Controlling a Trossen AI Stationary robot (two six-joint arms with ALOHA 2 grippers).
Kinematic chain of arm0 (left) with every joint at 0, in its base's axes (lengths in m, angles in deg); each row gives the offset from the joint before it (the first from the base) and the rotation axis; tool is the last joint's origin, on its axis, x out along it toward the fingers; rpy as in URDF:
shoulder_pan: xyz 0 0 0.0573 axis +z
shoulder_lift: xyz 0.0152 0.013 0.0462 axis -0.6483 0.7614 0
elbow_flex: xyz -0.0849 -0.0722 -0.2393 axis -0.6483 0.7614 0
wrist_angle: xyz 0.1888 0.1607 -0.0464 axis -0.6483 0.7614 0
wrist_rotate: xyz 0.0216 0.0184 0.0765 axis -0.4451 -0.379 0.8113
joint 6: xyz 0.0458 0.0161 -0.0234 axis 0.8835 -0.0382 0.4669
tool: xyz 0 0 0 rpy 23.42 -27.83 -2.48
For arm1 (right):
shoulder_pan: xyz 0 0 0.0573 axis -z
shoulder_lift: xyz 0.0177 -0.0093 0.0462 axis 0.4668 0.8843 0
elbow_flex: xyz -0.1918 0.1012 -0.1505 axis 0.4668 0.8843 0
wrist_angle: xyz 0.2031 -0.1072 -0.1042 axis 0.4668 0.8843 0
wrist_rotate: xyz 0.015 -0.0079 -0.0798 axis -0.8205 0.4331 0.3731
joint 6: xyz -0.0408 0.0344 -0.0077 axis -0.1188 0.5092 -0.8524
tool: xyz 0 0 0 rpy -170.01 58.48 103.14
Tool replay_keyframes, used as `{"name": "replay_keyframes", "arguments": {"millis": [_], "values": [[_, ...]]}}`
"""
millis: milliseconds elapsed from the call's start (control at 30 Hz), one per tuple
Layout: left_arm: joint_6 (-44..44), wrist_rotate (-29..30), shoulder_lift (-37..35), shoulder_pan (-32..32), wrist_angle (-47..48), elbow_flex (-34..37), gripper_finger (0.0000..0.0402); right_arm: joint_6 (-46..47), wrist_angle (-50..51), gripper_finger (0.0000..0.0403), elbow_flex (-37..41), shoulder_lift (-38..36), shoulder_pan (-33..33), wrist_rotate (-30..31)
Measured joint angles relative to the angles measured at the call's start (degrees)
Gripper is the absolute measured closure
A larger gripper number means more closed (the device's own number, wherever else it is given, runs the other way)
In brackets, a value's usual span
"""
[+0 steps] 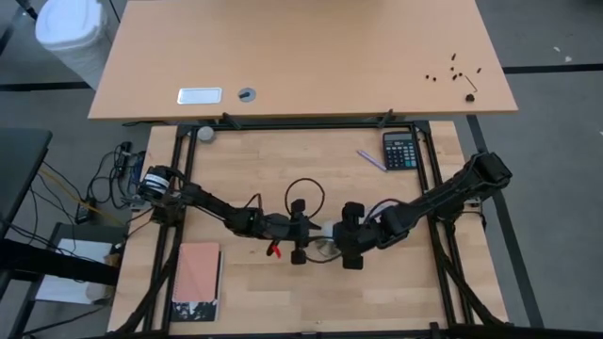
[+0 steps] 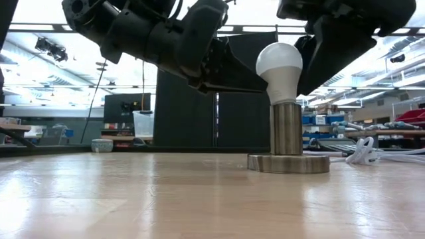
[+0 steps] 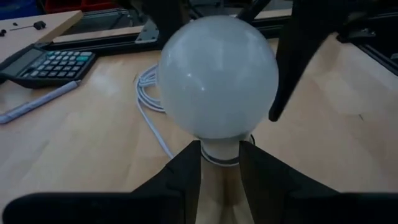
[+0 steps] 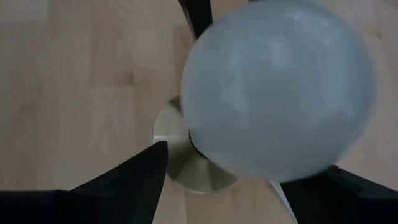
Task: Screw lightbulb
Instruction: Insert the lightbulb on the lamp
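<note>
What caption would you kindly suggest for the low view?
White bulb seated upright in a metal socket on the wooden table, both arms hanging close above.

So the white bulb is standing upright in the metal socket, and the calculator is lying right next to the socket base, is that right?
Not quite. The bulb does stand upright in the metal socket, but the calculator lies well away from it, near the table's far right edge, as the high view shows.

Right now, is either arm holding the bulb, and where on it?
The left gripper has its jaws shut on the lightbulb at the narrow neck under the globe. The right gripper's jaws stand either side of the globe, contact unclear.
</note>
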Motion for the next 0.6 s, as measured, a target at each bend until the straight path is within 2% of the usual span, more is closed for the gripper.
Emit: {"name": "replay_keyframes", "arguments": {"millis": [333, 600], "values": [[0.2, -0.1, 0.0, 0.2, 0.2, 0.0, 0.0289, 2.4, -0.1, 0.0104, 0.4, -0.1, -2.0, 0.4], [4.4, -0.1, 0.0, 1.4, 0.1, 0.0, 0.0289, 3.6, -1.2, 0.0104, 0.4, -0.1, -3.5, 0.4]]}}
